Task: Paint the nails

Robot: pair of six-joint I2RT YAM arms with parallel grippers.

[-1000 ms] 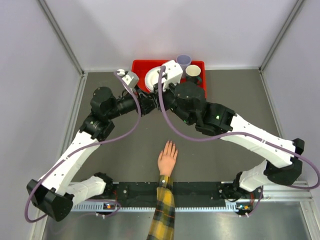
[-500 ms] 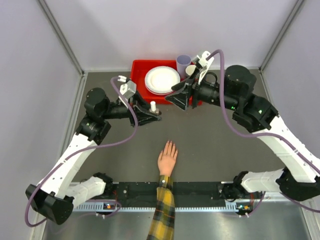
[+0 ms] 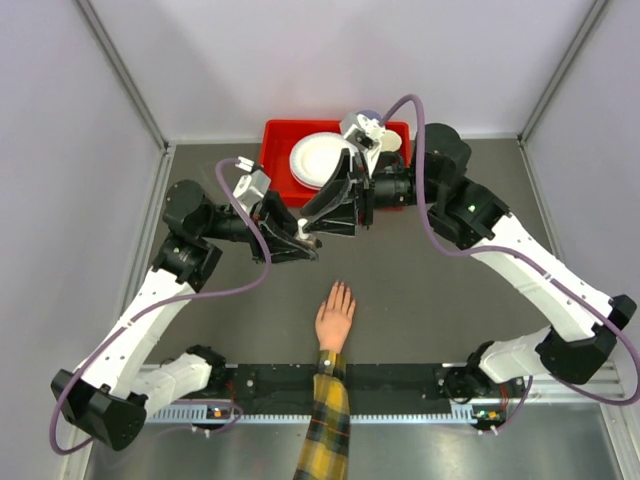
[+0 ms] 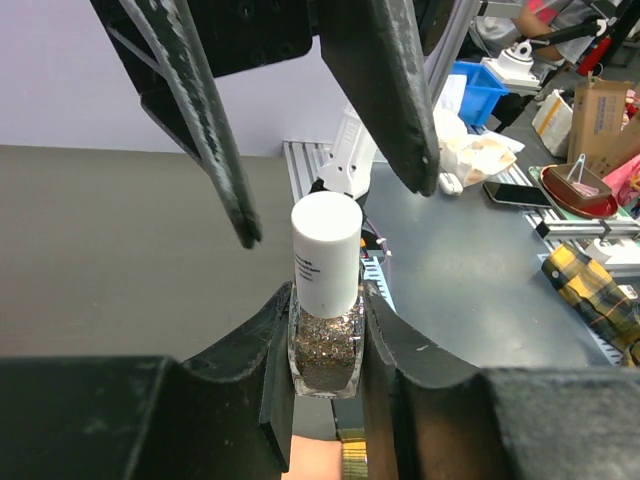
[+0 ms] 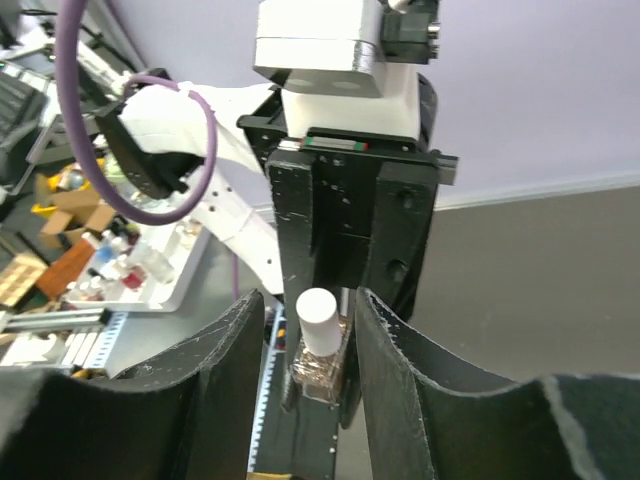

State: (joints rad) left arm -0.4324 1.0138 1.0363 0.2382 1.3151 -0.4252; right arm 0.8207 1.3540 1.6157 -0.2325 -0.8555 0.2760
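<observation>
Pale lilac walls close in a dark grey worktop (image 3: 450,300), with a red tray (image 3: 280,135) at its 12 o'clock edge holding a white plate (image 3: 318,160). At 6 o'clock a peach hand (image 3: 335,322) lies flat, palm down, its yellow-and-dark plaid sleeve (image 3: 325,430) running off the near edge. Its fingers point toward 12 o'clock, and the nails (image 3: 342,288) are tiny tips at the far end of them, too small to show any colour. Both arms reach inward and meet between the tray and the hand, well apart from the nails. The left gripper (image 4: 325,330) comes in from 9 o'clock and is clamped on a small clear bottle (image 4: 325,360) filled with glittery brownish liquid. The bottle stands upright between its dark fingers (image 4: 250,350), which press on the glass body, and a white cap (image 4: 326,250) rises free above them. The right gripper (image 5: 310,320) comes in from between 2 and 3 o'clock with its fingers apart. In the left wrist view one tip hangs at 9 o'clock of the cap and the other at 2 o'clock, each with a clear gap, neither touching it. From the right wrist view the cap shows in the gap between those fingers, with the left arm's black wrist block and white camera housing (image 5: 345,45) directly behind the bottle.
</observation>
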